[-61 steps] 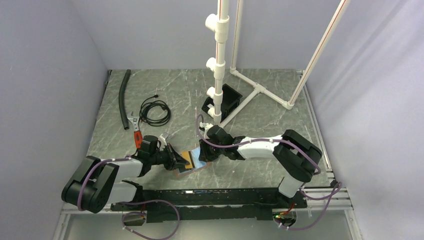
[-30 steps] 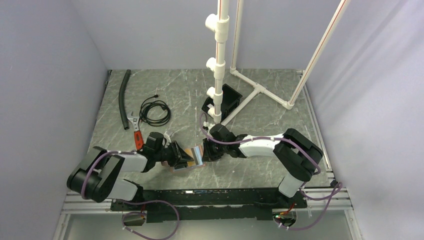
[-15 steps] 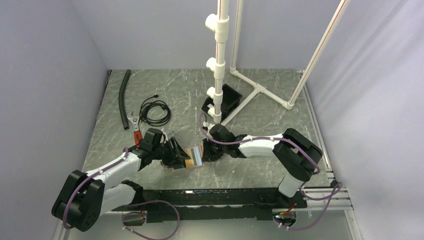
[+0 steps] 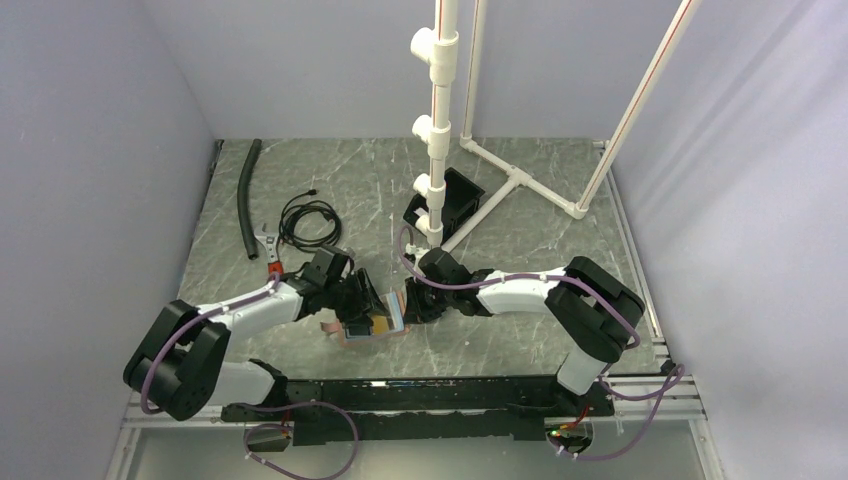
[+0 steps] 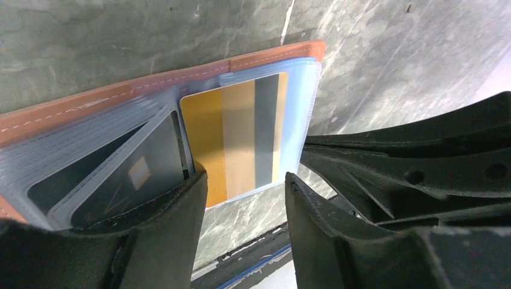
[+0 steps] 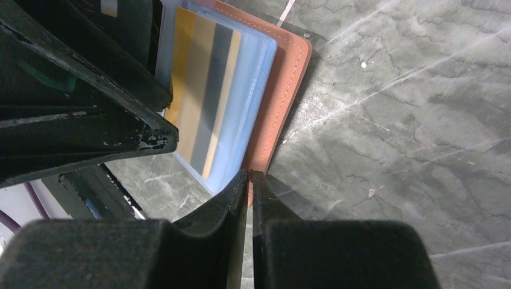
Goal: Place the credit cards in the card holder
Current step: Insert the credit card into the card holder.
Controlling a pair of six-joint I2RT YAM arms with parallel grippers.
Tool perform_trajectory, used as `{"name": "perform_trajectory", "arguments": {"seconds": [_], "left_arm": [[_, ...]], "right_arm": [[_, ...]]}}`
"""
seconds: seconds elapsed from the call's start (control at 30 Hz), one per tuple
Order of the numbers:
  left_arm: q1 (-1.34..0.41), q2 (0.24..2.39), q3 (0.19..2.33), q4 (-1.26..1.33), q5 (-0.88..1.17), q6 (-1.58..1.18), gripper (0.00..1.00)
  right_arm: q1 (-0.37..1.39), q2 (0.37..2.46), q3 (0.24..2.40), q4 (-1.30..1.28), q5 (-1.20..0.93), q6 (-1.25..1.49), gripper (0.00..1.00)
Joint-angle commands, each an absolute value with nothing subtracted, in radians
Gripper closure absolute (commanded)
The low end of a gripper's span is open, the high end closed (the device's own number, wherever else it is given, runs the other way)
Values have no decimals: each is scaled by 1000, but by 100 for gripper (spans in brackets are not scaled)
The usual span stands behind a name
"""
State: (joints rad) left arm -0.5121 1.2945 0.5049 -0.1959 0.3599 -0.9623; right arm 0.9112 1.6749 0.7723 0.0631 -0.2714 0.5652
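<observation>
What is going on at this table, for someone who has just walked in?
Two robot arms are working on an open tan card holder lying on the table. The right gripper is closed on the holder's leather edge, apparently steadying it. The left gripper is open over the clear sleeves. A gold striped card sits in one sleeve, and a dark card sits in the sleeve beside it.

Tan card holder [image 5: 120,91] open, gold-striped card [image 5: 241,138] + dark card [image 5: 144,174] in its sleeves.

Lab enclosure: PVC frame [image 4: 441,110], plain walls [image 4: 90,150].
</observation>
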Motion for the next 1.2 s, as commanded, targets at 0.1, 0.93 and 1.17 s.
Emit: {"name": "perform_trajectory", "arguments": {"seconds": [0.1,0.93,1.17], "left_arm": [[-551,1374,484,-124,319,-952,43],[-582,1310,596,-369,187,-885,41],[-615,1411,657,-470,104,-906,39]], "right_arm": [[917,1695,756,84,-291,555,91],[917,1697,749,94,-292,555,91],[917,1689,742,92,-288,555,91]]}}
